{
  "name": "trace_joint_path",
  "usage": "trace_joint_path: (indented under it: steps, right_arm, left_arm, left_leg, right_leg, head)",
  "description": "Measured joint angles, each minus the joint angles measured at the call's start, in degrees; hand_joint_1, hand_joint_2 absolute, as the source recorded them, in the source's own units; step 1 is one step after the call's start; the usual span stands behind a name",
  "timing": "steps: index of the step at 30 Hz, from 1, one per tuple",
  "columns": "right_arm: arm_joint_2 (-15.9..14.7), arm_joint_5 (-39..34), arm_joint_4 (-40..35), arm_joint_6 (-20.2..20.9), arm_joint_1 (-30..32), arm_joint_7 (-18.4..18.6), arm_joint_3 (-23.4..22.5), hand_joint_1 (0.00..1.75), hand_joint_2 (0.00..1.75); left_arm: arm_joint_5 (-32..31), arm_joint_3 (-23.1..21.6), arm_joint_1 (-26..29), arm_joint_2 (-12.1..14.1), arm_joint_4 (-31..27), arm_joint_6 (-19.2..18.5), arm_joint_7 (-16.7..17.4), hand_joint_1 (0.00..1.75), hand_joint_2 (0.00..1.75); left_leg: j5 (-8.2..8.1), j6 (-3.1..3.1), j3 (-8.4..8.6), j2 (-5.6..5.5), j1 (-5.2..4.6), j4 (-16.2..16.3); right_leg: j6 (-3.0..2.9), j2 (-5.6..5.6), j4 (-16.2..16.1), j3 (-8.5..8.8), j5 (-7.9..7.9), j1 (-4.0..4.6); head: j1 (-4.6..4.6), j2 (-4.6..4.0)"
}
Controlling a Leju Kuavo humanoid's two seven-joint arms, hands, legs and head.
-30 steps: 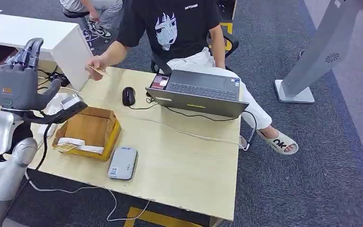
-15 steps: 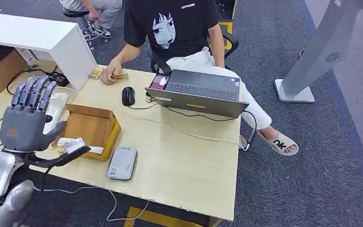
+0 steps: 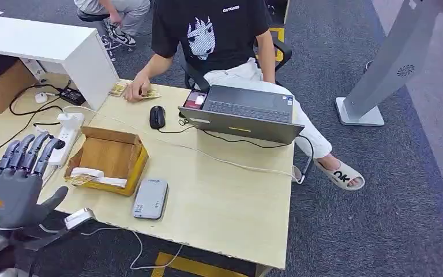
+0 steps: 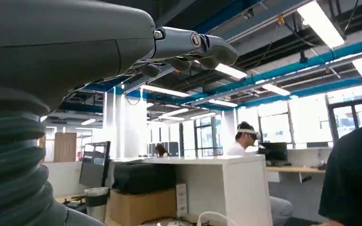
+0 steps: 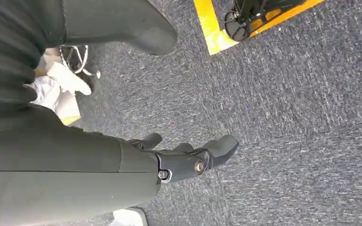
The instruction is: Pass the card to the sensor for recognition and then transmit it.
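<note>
Left hand (image 3: 17, 187) has dropped from above the cardboard box (image 3: 109, 160) to the table's (image 3: 225, 213) near-left edge, fingers spread, holding nothing. Card (image 3: 148, 94) now lies on far side of table under person's hand (image 3: 134, 92), by the mouse (image 3: 157, 117). Sensor (image 3: 150, 198) sits beside box. Right hand (image 5: 179, 160) hangs over carpet, fingers apart, empty.

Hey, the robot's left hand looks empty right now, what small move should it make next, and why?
Probably keep drawing the left hand back, down and left off the table edge, since the card has already been passed to the person. The hand is open and holds nothing, and the grey sensor beside the box has no card on it.
</note>
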Motion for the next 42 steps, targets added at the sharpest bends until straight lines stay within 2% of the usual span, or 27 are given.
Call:
trace_joint_path:
  steps: [4,12,19,25,35,38,42]
  right_arm:
    - [0.00,0.02,-0.44,0.68,-0.01,-0.46,-0.11,0.00,1.75]
    - [0.02,1.14,-0.81,0.92,-0.32,-0.70,-0.22,0.00,1.75]
    - [0.02,2.10,-1.20,1.07,-0.74,-1.05,-0.22,0.00,1.75]
    - [0.02,2.21,-1.68,1.27,-0.86,-0.88,-0.22,0.00,1.75]
    - [0.02,3.13,-2.08,1.27,-0.99,-0.90,-0.22,0.00,1.75]
    - [0.02,3.85,-2.16,1.27,-1.00,-0.98,-0.07,0.00,1.75]
    - [0.02,5.18,-2.19,0.96,-1.18,-1.73,0.02,0.00,1.75]
  left_arm:
    - [-1.00,3.21,3.01,0.92,-1.27,-4.70,1.60,0.00,1.75]
    - [-8.41,11.32,5.79,1.31,-1.71,-9.77,3.32,0.00,1.75]
    - [-10.89,16.07,4.31,0.70,4.92,-12.25,3.35,0.00,1.75]
    - [-12.63,17.29,2.89,-0.28,10.66,-12.11,2.47,0.00,1.75]
    - [-14.67,17.81,1.39,-1.81,15.04,-11.83,2.28,0.00,1.75]
    - [-15.93,17.77,0.21,-2.23,18.30,-9.20,1.88,0.00,1.75]
    - [-16.46,16.72,-2.68,-3.17,23.52,-2.54,2.10,0.00,1.75]
  left_leg:
    - [0.00,0.00,-0.01,0.02,0.01,0.00]
    - [0.00,0.00,-0.02,-0.05,0.01,-0.01]
    - [0.00,-0.01,0.00,-0.07,0.01,-0.01]
    - [0.00,-0.01,-0.01,-0.07,0.00,-0.01]
    - [0.00,-0.01,-0.01,-0.08,0.01,-0.01]
    - [0.01,-0.01,0.00,-0.08,0.01,-0.01]
    - [0.03,-0.01,0.01,-0.09,0.01,0.00]
  right_leg:
    - [0.00,0.03,0.00,0.01,0.01,0.01]
    - [-0.01,-0.06,0.00,-0.08,-0.03,0.01]
    - [-0.02,-0.06,0.00,-0.05,-0.02,0.01]
    - [-0.02,-0.05,0.00,-0.03,-0.02,0.01]
    - [-0.02,-0.07,-0.01,-0.07,-0.02,0.01]
    - [-0.02,-0.06,-0.01,-0.07,-0.02,0.01]
    - [-0.02,-0.07,-0.01,-0.07,-0.01,0.00]
  head:
    - [0.00,0.00]
    - [0.00,0.00]
    - [0.00,0.00]
    - [0.00,0.00]
    - [0.02,0.00]
    - [0.00,0.00]
    - [-0.02,0.00]
